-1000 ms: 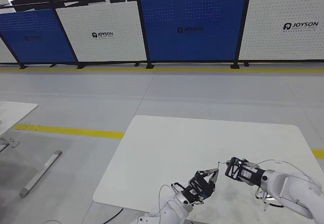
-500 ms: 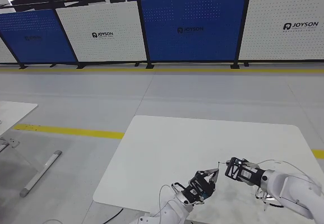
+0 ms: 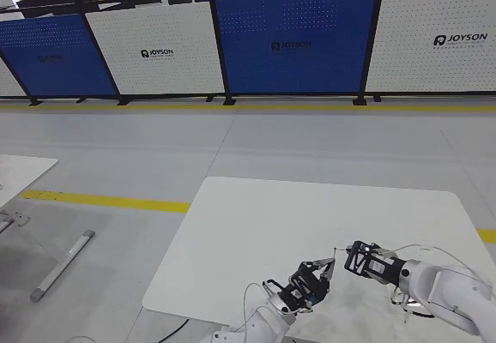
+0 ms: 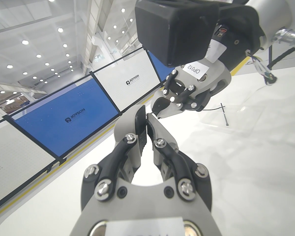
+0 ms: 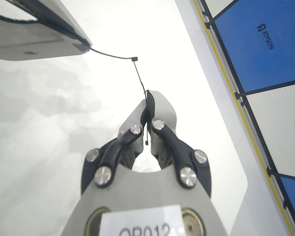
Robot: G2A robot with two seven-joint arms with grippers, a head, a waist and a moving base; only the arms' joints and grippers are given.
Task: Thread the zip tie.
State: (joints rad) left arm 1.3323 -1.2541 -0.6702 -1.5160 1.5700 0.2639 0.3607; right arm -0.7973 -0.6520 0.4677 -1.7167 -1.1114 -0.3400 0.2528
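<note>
Both grippers hang close together above the table (image 3: 257,214), by its near edge, tips almost meeting. Tie (image 5: 139,77) is up in the air between them, not on the table.

Right gripper (image 5: 147,95): fingers clenched on the strap, short free end poking back between the finger bases. Gripped right at the fingertips, likely so the strap stands out stiff and can be aimed.

Left gripper (image 4: 146,117): fingers pinched tight on the other stretch of the tie, which leaves its fingertip in a shallow curve. Probably the steadying side, fixing the target while the right feeds.

Head (image 5: 134,59) sits midway, where the two stretches meet at a sharp angle. Cannot tell whether the strap already passes through the slot or only bends there.

Judgement: threading in hand. The short gap between grippers stops the thin strap sagging. Risk is the strap buckling or slipping in the pads if pushed off-axis.

Spare tie (image 4: 225,117) lies flat on the table beyond the right gripper, untouched
</note>
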